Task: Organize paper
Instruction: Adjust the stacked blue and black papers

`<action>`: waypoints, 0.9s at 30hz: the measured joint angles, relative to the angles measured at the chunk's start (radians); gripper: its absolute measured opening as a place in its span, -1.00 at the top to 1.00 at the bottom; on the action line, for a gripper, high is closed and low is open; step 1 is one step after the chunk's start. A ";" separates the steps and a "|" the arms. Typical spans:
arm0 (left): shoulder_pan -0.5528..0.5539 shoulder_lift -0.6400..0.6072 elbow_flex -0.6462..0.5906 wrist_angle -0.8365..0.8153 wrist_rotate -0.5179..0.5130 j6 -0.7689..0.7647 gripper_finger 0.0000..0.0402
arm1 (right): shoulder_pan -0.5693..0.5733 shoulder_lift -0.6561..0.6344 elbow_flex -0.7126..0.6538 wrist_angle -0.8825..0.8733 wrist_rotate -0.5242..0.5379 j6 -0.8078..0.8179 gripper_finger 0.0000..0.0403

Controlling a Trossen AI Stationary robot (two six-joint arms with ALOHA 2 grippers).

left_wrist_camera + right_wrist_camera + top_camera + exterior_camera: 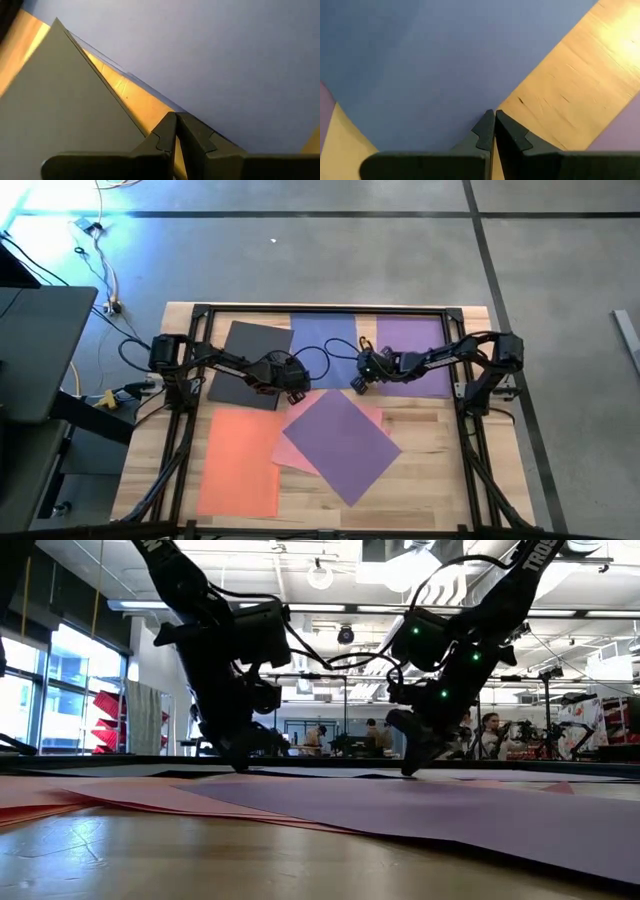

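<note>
Six sheets lie flat on the table. At the far side are dark grey paper (240,365), blue paper (325,340) and purple paper (420,345). Nearer are orange paper (240,465) and a second purple sheet (343,445), turned diamond-wise over pink paper (292,452). My left gripper (296,391) (175,116) is shut at the blue sheet's near left corner, beside the grey sheet (60,110). My right gripper (357,385) (494,114) is shut at the blue sheet's near right corner. My left gripper comes down slanting from the left, and its shut tips (240,762) reach table level. They stand on the bare wood strip right at the blue sheet's edge (187,111); whether they touch the paper I cannot tell. My right gripper comes down slanting from the right, its shut tips (410,768) at table level. They sit at the blue sheet's edge (482,111) near its corner, pressing from above as far as shows; the fingers hide the corner itself. The sheet lies flat.
A black frame (320,308) runs round the table's far edge and sides. Bare wood (450,470) shows at the near right and between the sheets. Cables loop between the two wrists. In the low view, people and equipment stand in the room beyond the table.
</note>
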 joint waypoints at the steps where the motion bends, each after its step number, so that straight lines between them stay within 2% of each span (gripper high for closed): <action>1: -0.006 -0.012 0.000 -0.016 -0.006 0.000 1.00 | 0.001 -0.003 0.000 -0.005 0.004 0.004 1.00; 9: -0.039 -0.138 0.003 -0.098 -0.087 -0.005 1.00 | 0.003 -0.096 -0.006 -0.014 0.039 -0.010 1.00; 12: -0.061 -0.207 0.003 -0.153 -0.142 -0.029 1.00 | 0.011 -0.112 -0.005 0.073 0.020 -0.050 1.00; 14: -0.079 -0.257 0.003 -0.172 -0.157 -0.034 1.00 | 0.016 -0.106 -0.005 0.189 -0.030 -0.072 1.00; 18: -0.115 -0.357 0.004 -0.178 -0.162 -0.034 1.00 | 0.013 -0.034 0.003 0.377 -0.120 -0.091 1.00; 22: -0.154 -0.414 0.004 -0.184 -0.180 -0.034 1.00 | -0.003 0.064 0.081 0.370 -0.114 -0.093 1.00; 27: -0.185 -0.423 0.004 -0.196 -0.214 -0.033 1.00 | -0.021 0.193 0.190 0.276 -0.116 -0.118 1.00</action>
